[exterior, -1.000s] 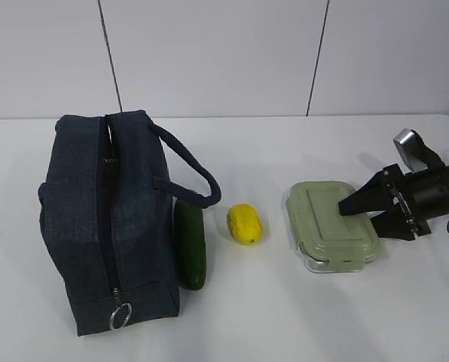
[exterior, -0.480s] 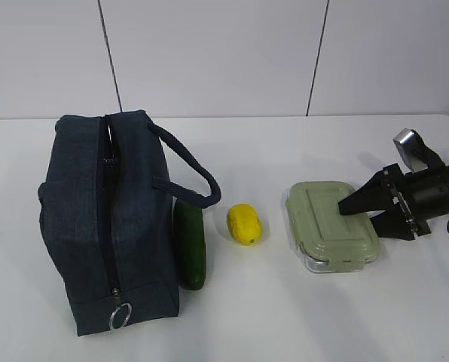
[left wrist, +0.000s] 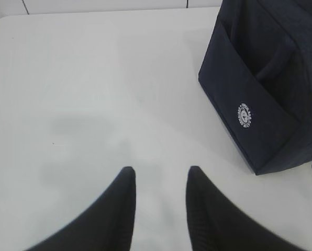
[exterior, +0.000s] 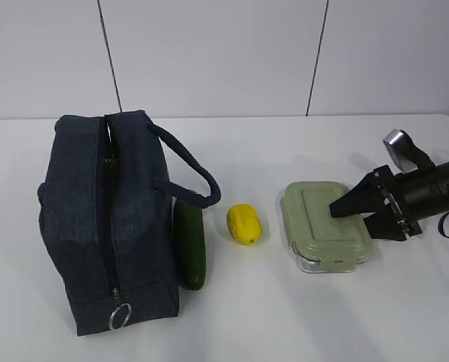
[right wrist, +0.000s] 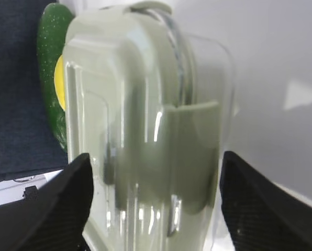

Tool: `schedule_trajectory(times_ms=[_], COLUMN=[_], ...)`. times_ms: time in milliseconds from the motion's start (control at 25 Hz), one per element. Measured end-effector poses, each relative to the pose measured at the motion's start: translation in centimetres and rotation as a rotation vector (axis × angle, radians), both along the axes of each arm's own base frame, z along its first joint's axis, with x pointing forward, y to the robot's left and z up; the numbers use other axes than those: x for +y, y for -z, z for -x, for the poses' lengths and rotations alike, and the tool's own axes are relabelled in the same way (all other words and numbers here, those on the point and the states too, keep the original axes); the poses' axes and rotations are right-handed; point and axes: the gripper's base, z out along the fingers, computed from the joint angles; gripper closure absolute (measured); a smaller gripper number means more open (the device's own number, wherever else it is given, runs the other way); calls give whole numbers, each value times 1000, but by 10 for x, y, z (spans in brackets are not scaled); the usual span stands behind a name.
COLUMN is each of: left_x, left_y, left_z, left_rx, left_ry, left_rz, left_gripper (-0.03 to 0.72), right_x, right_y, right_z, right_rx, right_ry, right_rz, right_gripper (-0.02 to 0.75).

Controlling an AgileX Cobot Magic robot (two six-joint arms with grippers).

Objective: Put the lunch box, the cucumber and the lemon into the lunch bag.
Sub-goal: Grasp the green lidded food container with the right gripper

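Observation:
The lunch box [exterior: 326,226], clear with a sage-green lid, lies at the right of the table. My right gripper [exterior: 352,219] is shut on its right end, one finger on the lid and the other at the far side. In the right wrist view the lunch box [right wrist: 145,104] fills the space between the right gripper's [right wrist: 153,162] fingers. The yellow lemon [exterior: 244,224] lies mid-table, and the dark green cucumber [exterior: 190,245] rests against the navy lunch bag [exterior: 108,219]. My left gripper [left wrist: 160,170] is open over bare table, left of the lunch bag [left wrist: 266,104].
The bag's cord handle [exterior: 190,170] arches out over the cucumber. A metal ring pull [exterior: 120,315] hangs at the bag's near end. The white table [exterior: 285,317] runs back to a pale wall.
My right gripper has moved left, and the lunch box has shifted left with it. The bag, cucumber and lemon have not moved.

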Motion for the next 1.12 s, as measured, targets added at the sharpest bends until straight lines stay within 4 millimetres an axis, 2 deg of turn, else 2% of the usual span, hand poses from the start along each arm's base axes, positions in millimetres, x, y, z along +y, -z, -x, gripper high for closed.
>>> schedule_trajectory(times_ms=[360,720,1120], left_x=[0,0,0], left_y=[0,0,0], left_z=[0,0,0], left_rx=[0,0,0], left_ry=[0,0,0], left_rz=[0,0,0], left_gripper=[449,449,449], right_x=[1,1,0], right_y=[0,0,0], right_z=[0,0,0], right_rx=[0,-1,0], right_ry=[-1,-6,-19], right_rz=[-1,3,10], right_gripper=[198,299,307])
